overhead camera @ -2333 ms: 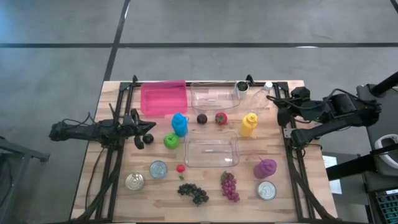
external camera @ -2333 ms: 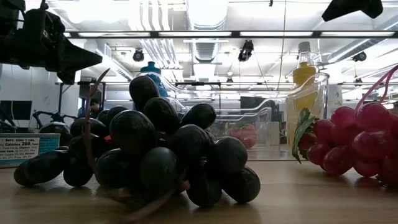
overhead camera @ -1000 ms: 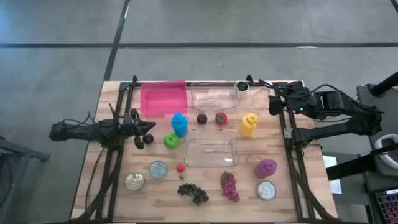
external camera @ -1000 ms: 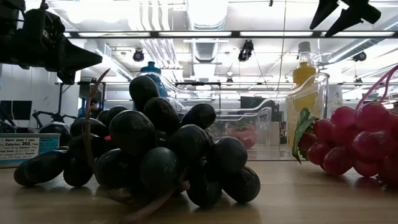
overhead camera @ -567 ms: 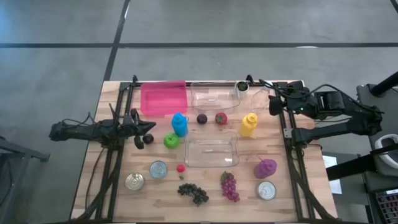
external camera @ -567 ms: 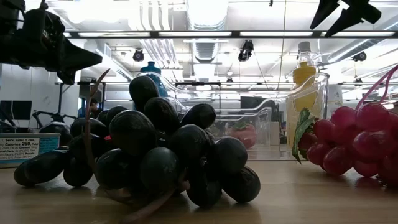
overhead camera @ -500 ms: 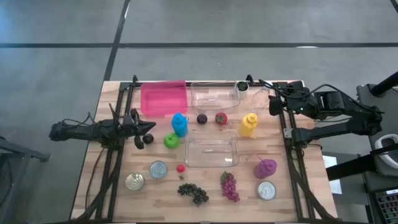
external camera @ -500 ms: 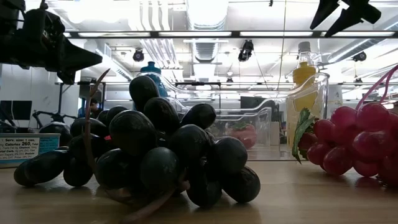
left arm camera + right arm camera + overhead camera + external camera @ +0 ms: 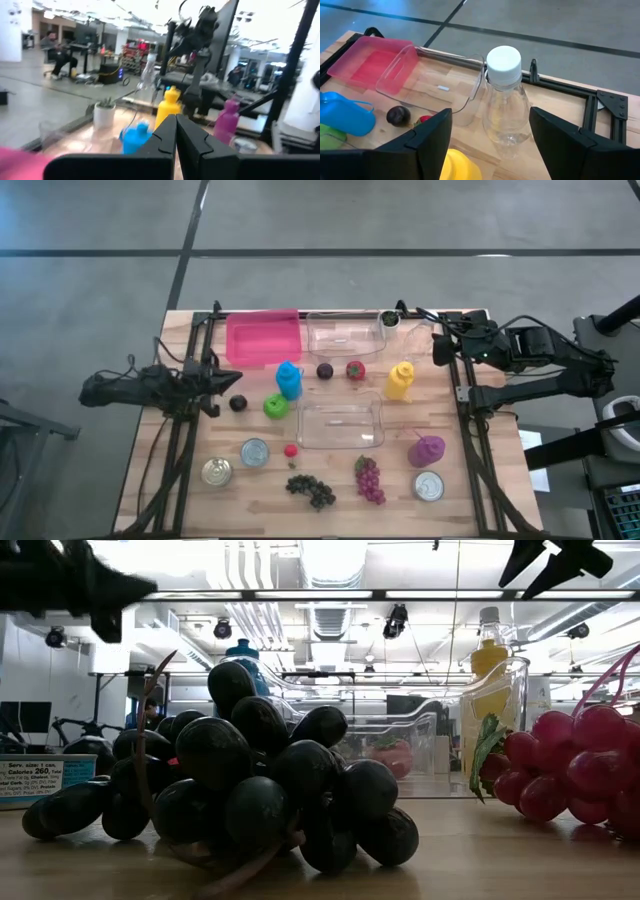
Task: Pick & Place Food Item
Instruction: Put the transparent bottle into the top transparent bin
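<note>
Left gripper (image 9: 213, 380) pulled back (jaws closed), right gripper (image 9: 490, 134) jaws open short of clear bottle (image 9: 504, 97)

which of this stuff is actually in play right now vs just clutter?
In play, likely: right gripper, open, aimed at clear bottle.
Clutter: dark grapes, red grapes, green apple, yellow bottle, pink bin; left gripper moving, shut, table's left.

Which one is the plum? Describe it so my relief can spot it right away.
Start at the pink tray at the table's back. Just in front of its right corner stands the blue bottle; the plum lies right of it. It is the small dark ball beside the red strawberry.
</note>
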You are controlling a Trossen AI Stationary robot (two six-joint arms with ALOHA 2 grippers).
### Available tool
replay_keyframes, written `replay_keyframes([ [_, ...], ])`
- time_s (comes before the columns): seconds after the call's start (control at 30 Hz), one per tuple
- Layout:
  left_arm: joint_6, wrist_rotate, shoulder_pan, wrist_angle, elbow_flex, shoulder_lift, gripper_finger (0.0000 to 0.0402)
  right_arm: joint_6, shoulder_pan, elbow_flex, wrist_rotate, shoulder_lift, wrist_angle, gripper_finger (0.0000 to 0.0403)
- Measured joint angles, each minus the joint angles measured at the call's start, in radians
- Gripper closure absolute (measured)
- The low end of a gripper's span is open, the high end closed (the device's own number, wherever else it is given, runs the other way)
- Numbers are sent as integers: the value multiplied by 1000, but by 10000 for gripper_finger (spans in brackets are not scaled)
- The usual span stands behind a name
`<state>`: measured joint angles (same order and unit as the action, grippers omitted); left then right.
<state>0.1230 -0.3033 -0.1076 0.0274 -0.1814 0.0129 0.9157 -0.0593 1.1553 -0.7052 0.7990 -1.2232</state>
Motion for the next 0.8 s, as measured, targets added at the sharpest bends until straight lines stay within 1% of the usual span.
replay_keyframes([
  [0.17, 0, 6, 0, 105, -120, 64, 387, 0, 0, 0, 0, 1, 0, 137],
  [0.27, 9, 8, 0, 109, -174, 139, 387, 0, 0, 0, 1, 2, 0, 141],
  [0.47, 68, 23, 0, 130, -324, 311, 387, 0, 0, 0, 2, 0, 0, 144],
  [0.67, 165, 35, -1, 323, -503, 481, 387, -3, 0, 0, 7, 0, 0, 138],
  [0.8, 216, 35, -1, 391, -586, 565, 387, -1, 0, 0, 21, 0, -1, 133],
])
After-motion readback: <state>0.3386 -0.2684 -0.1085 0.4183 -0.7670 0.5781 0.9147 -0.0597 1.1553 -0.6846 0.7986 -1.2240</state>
